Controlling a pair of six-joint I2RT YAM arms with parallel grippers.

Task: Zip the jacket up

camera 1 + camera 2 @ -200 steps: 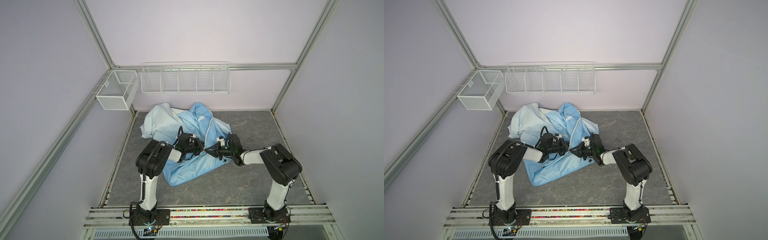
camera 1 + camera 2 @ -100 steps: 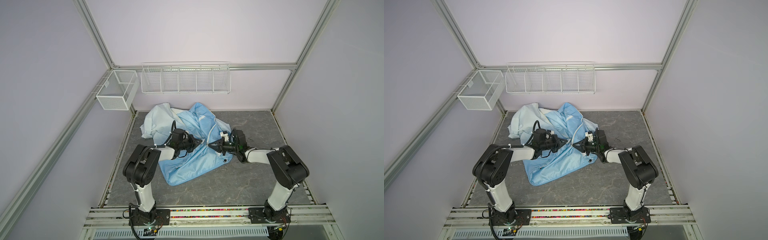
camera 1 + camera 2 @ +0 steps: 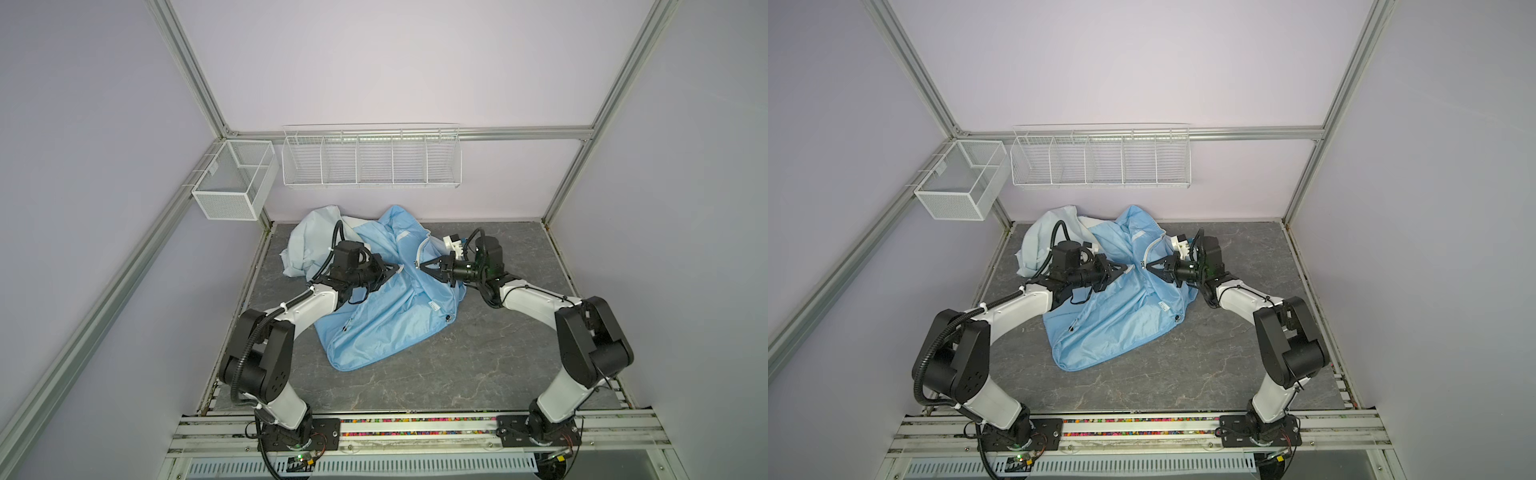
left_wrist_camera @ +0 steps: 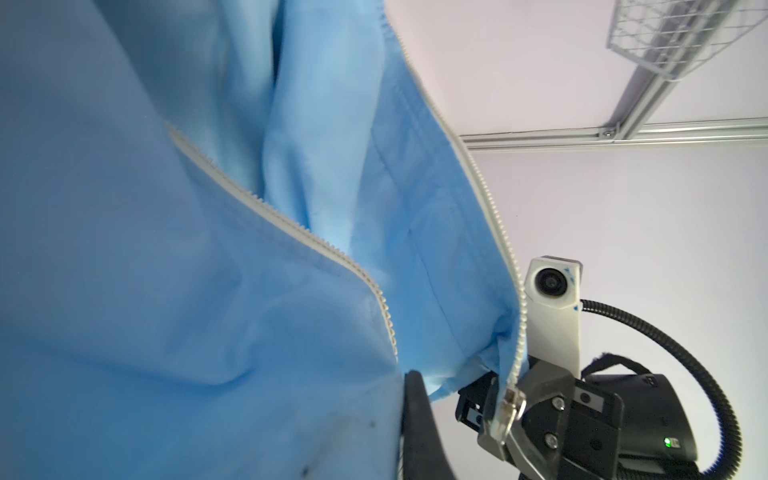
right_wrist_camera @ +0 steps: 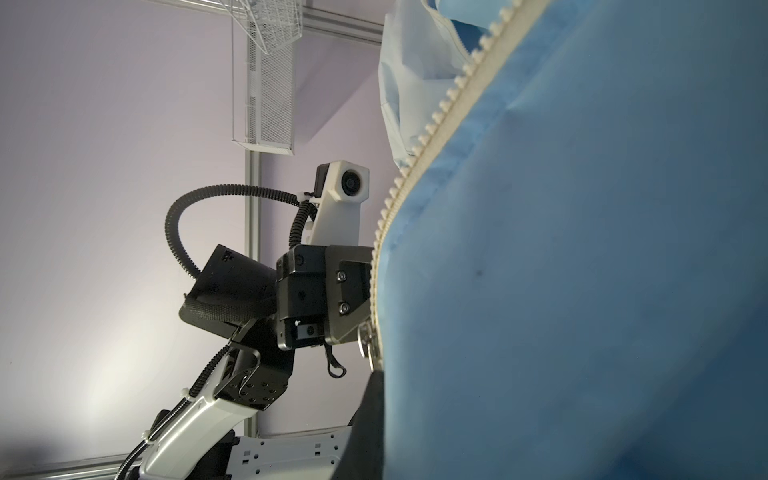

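The light-blue jacket (image 3: 386, 328) (image 3: 1113, 328) lies crumpled on the grey table, with its front lifted between both arms. My left gripper (image 3: 398, 268) (image 3: 1128, 267) is shut on one white zipper edge (image 4: 291, 226). My right gripper (image 3: 420, 266) (image 3: 1145, 267) faces it a short gap away, shut on the other zipper edge by the metal slider (image 4: 510, 405) (image 5: 365, 337). The zipper is open above the grippers, its two rows of teeth spread apart. Blue fabric (image 5: 582, 291) hides most of each gripper's own jaws in the wrist views; one dark finger (image 4: 415, 415) shows.
A long white wire basket (image 3: 372, 160) hangs on the back wall, and a smaller mesh basket (image 3: 232, 183) hangs at the back left. Bare grey table (image 3: 478, 365) shows in front of and right of the jacket. The arm bases sit on the front rail (image 3: 415, 424).
Both grippers have carried the zipper edges up and toward the back. Their tips, touching a second ago, now stand slightly apart. The left arm's elbow has swung outward to the left.
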